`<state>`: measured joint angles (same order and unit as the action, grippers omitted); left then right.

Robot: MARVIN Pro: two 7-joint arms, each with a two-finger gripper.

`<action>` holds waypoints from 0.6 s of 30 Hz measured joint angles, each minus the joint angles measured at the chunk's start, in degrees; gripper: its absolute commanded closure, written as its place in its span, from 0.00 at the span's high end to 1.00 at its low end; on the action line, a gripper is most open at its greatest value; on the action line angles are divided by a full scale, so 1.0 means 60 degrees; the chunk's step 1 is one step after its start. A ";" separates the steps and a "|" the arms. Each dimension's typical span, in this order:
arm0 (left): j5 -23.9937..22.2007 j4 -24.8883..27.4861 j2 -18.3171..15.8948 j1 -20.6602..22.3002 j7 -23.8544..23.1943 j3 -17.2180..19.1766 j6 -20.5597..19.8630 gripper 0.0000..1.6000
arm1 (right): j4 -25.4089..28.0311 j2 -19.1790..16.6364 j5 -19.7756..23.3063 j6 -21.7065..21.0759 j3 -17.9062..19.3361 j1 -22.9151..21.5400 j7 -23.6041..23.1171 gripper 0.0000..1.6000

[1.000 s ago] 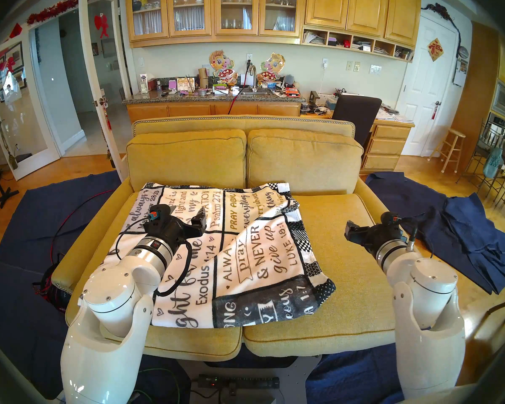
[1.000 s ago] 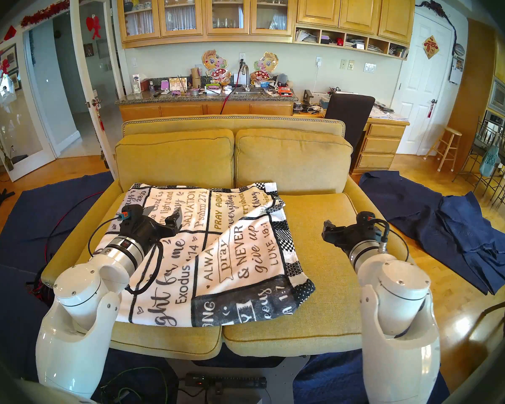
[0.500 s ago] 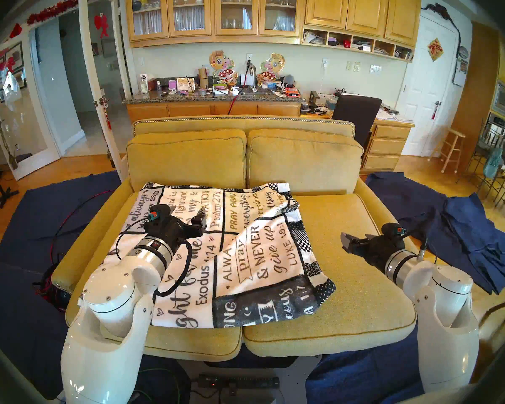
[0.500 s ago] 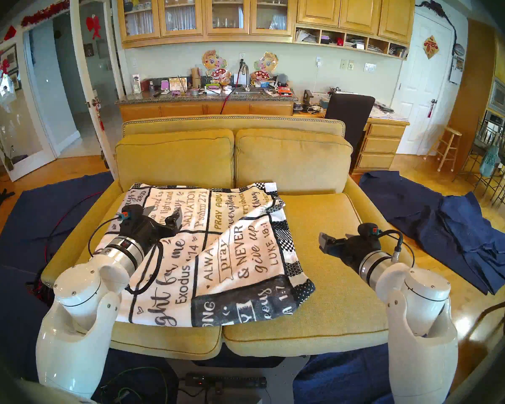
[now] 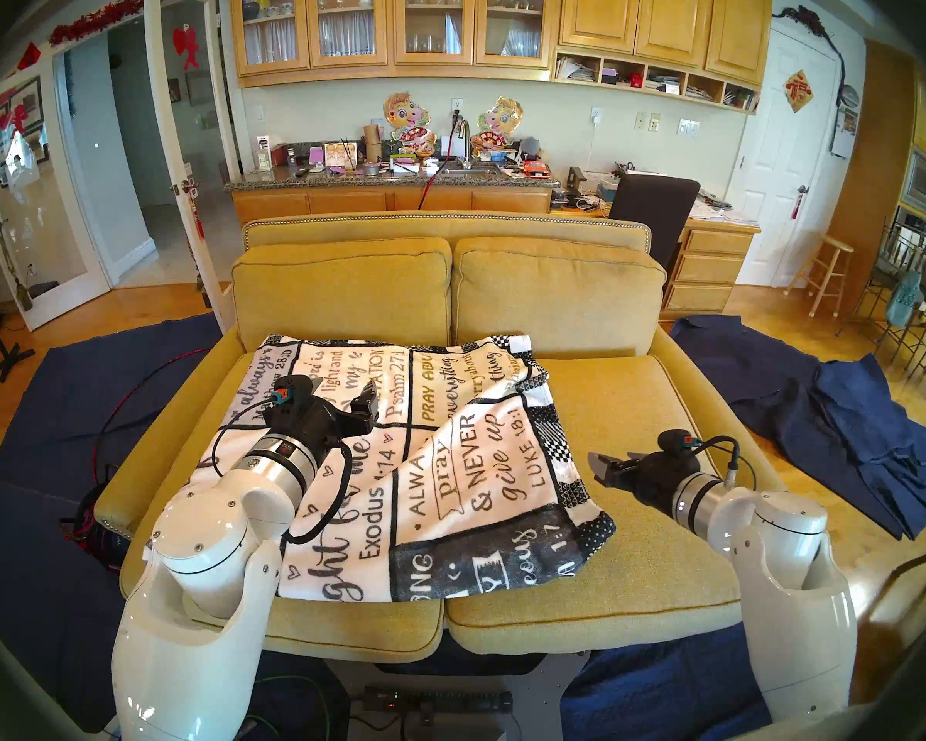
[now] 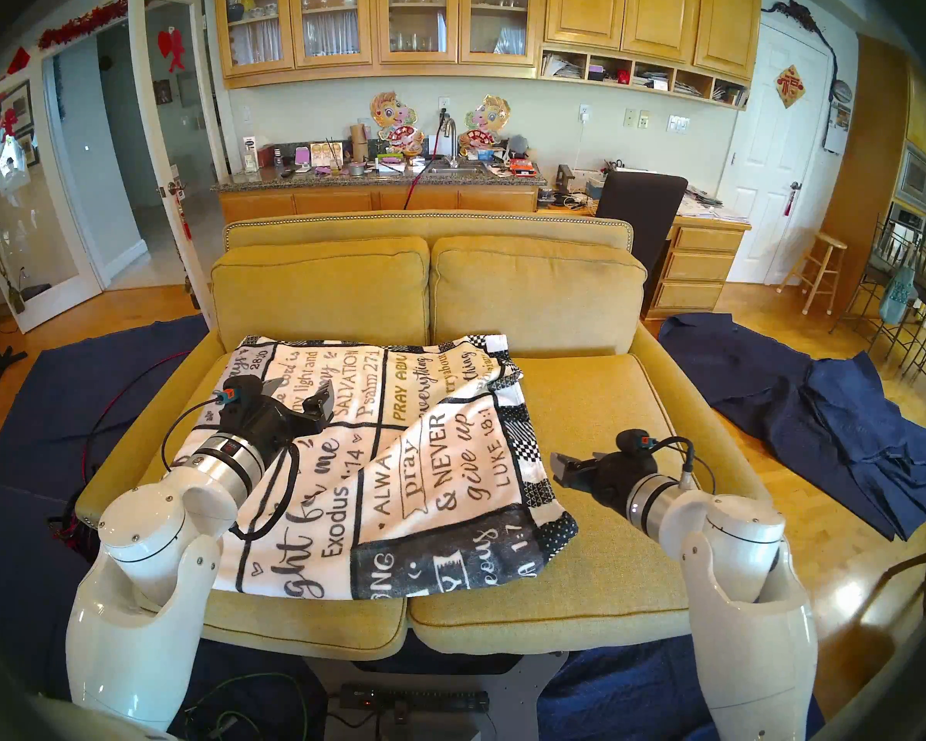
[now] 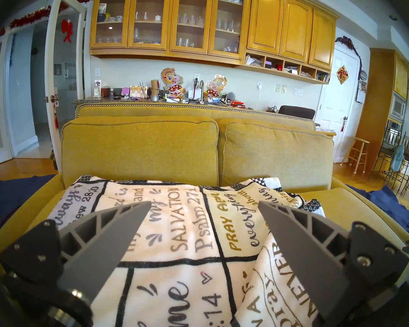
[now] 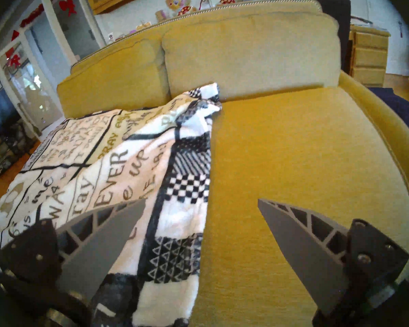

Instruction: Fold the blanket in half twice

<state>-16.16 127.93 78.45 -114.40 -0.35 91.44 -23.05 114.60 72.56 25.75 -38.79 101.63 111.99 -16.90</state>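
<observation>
The white blanket [image 5: 450, 472] with black and tan lettering and a checked border lies folded over on the left half of the yellow sofa seat [image 5: 637, 403], its top layer slanting across. It also shows in the left wrist view [image 7: 187, 225] and the right wrist view [image 8: 128, 168]. My left gripper [image 5: 346, 395] is open and empty, hovering above the blanket's left part. My right gripper [image 5: 608, 464] is open and empty, low over the bare right cushion, just right of the blanket's patterned right edge [image 8: 187, 194].
Sofa back cushions [image 5: 450, 291] rise behind the blanket. Navy blue cloths lie on the floor to the right [image 5: 851, 419] and to the left [image 5: 65, 403]. A red cable [image 5: 129, 387] runs by the left armrest. A power strip [image 5: 439, 702] sits below the sofa front.
My right gripper has moved down and left toward the blanket's right edge, and its arm swung outward and back. The left arm and the blanket have not moved.
</observation>
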 measured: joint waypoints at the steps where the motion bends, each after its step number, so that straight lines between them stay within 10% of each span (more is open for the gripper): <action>1: 0.0001 0.0000 0.0001 0.0000 -0.0001 0.0001 0.0000 1.00 | -0.0090 -0.0019 -0.0032 0.0010 -0.0080 -0.0057 -0.0019 1.00; 18: 0.0023 -0.0001 0.0026 0.0000 -0.0026 0.0010 -0.0004 1.00 | -0.1180 -0.0390 -0.0499 -0.0099 -0.0949 -0.0837 -0.0272 1.00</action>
<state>-16.02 127.93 78.61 -114.41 -0.51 91.50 -23.07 107.52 70.22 22.75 -39.38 95.94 106.96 -18.53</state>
